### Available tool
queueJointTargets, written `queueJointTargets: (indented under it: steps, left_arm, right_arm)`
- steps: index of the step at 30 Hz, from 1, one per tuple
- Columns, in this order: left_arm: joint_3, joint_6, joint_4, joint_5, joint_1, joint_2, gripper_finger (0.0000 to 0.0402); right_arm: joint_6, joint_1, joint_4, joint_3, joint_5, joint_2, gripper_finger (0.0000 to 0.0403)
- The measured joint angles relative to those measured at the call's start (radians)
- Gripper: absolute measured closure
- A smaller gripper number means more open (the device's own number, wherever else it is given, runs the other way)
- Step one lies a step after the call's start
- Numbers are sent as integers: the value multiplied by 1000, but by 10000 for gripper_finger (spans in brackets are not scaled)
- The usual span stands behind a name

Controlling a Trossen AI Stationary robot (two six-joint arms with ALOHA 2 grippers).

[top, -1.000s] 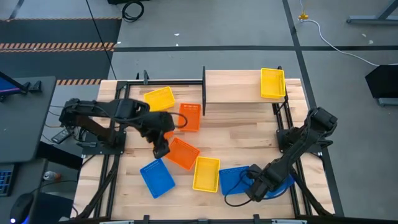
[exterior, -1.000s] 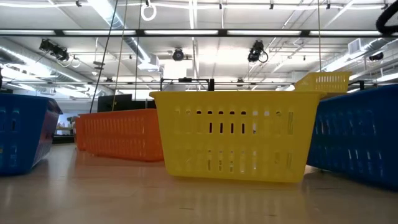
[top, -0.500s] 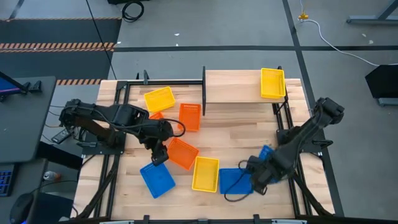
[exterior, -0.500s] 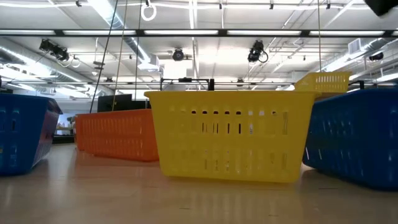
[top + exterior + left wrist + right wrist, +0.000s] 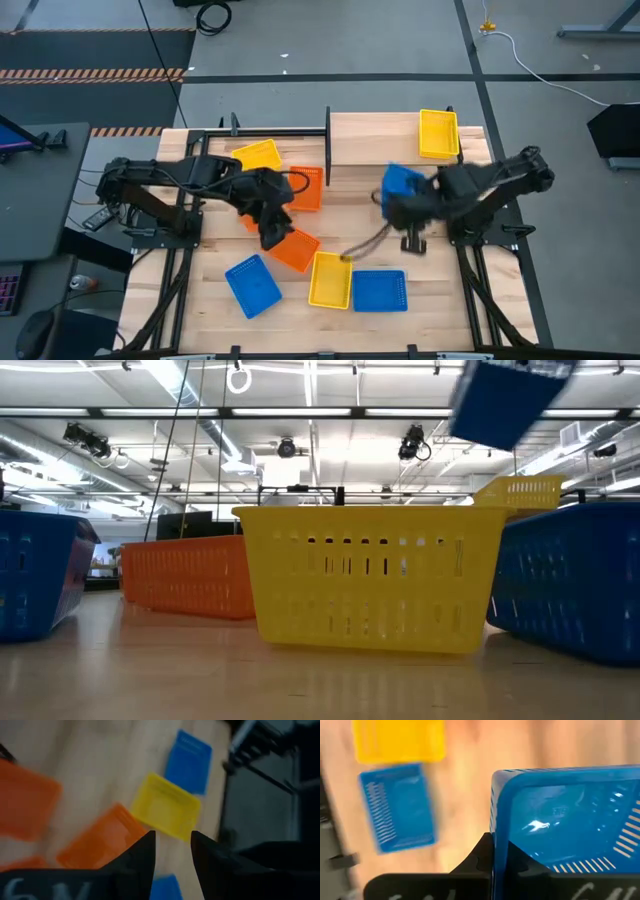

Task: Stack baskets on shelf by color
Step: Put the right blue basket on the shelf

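Observation:
My right gripper (image 5: 501,851) is shut on a blue basket (image 5: 401,184) and carries it in the air just near of the shelf (image 5: 375,138); the low view shows that basket (image 5: 508,396) high up. A yellow basket (image 5: 438,133) stands on the shelf's right end. My left gripper (image 5: 271,237) hovers open over an orange basket (image 5: 297,251). On the table also lie a yellow basket (image 5: 258,155), an orange basket (image 5: 307,187), a blue basket (image 5: 252,285), a yellow basket (image 5: 331,280) and a blue basket (image 5: 380,290). My right gripper pinches one side wall of the blue basket at its rim (image 5: 493,827), one finger (image 5: 482,855) outside and one finger (image 5: 522,864) inside the basket. The basket is lifted clear of the table and hangs tilted.
Black metal posts and rails (image 5: 327,150) frame the shelf's left end. A dark cable (image 5: 362,245) trails below my right arm. Bare planks lie between the shelf and the near row of baskets (image 5: 370,225). Another orange basket shows partly under my left arm (image 5: 248,218).
My right gripper has risen from the table's near right corner with one blue basket and swung toward the far edge and the shelf; the second blue basket stayed on the table. My left gripper has shifted a little toward the right, over the orange basket.

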Motion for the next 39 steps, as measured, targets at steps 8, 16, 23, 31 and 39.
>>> queueJointTargets:
  steps: [8, 16, 23, 31, 39]
  left_arm:
    - [0, 26, 105, -9, 57, 0, 271]
    - [0, -56, 144, -30, 61, 0, 272]
    - [0, -80, 147, -31, 72, 0, 273]
    - [0, -132, 203, -37, 107, 0, 273]
    - [1, -131, 212, -37, 107, 0, 273]
  right_arm:
    - [-430, -292, -7, 43, 114, 2, 395]
    - [-704, -598, 98, 43, 66, 2, 394]
    - [-783, -788, 186, -27, -72, 0, 394]
    - [-848, -834, 228, -197, -77, 2, 394]
    - [-847, -839, 241, -289, -97, 2, 394]
